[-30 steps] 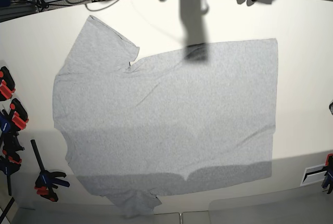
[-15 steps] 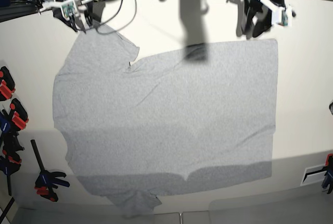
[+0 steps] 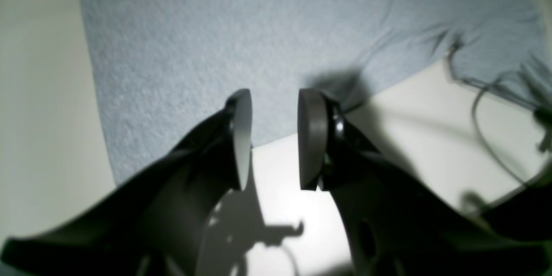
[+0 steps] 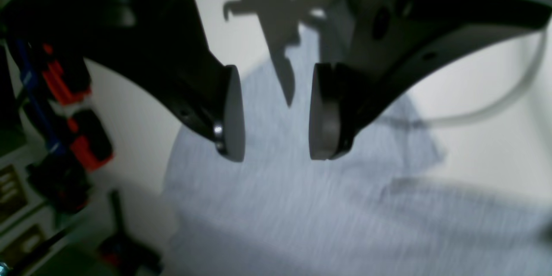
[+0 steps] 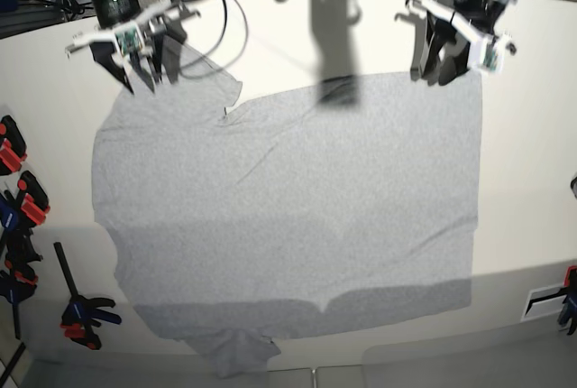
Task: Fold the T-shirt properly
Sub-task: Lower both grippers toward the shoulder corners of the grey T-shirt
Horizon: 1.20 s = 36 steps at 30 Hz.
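Risks at the first pinch on the flat T-shirt (image 5: 288, 217)

Over the sleeve at the view's left, the right gripper (image 4: 271, 112) is held spread and empty; a bunched or missed pinch is possible. At the hem corner, the left gripper (image 3: 269, 138) is parted above table (image 3: 43, 95), so only the edge might be caught.

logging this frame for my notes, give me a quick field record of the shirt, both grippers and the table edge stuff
shirt: grey T-shirt spread flat on the table, plain side up, not yet folded
left gripper: open, above the shirt's far corner, holding nothing
right gripper: open, over the far sleeve, holding nothing
left fingers: apart, shirt edge seen between them
right fingers: apart, cloth below
clamps: red and black, along the table's side edge
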Available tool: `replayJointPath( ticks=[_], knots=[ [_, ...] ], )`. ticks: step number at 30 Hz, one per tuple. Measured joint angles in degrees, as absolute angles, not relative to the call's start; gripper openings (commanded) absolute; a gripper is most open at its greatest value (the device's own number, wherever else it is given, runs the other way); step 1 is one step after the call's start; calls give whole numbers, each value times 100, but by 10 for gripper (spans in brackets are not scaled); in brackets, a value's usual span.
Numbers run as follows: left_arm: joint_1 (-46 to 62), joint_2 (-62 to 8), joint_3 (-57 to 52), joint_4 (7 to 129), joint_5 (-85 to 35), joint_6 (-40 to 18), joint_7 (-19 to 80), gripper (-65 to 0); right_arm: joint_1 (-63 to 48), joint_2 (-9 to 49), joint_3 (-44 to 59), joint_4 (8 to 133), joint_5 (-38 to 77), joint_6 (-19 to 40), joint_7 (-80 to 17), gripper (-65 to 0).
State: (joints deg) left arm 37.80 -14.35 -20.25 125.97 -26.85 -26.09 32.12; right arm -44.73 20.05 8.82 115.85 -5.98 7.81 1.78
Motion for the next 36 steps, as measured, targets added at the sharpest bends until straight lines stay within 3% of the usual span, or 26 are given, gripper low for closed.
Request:
replayJointPath(
  ticks=[5,11,16,22,26,30,33,36],
  knots=[
    [3103,-1468,-2036,12599,-3188,-2578,3465,-480,-3437,1925,447,11581,-585,797,8,-414],
    [2456,-1461,-2027,12602,-3710,-2600,3415,-480,-3225,1990,-427,11581,-626,808,-969,-414],
    [2386,-1466,-2027,12602,-3710,-2600,3465,-480,-3194,2366,-934,11609,-1778,1011,-2449,-414],
    [2504,-1511,-2027,12602,-3516,-2633,4663,-480,-3872,2805,-1037,12558,-2864,1306,-3387,-414],
    [2526,-1706,-2021,12602,-2939,-3369,5701,-481,-4519,3282,-1031,13148,-2834,1850,-3522,-414],
    [2523,-2196,-2027,12602,-2932,-3369,5520,-483,-4779,3435,-1041,13174,-3026,1896,-3636,-414],
    [2539,-2438,-2025,12602,-2858,-3771,5448,-563,-4733,3437,-1039,13174,-3124,1890,-3732,-414],
    [2639,-2746,-2023,12602,-2818,-3955,5406,-581,-4748,3446,-1026,13174,-3127,1868,-3763,-414]
  ],
)
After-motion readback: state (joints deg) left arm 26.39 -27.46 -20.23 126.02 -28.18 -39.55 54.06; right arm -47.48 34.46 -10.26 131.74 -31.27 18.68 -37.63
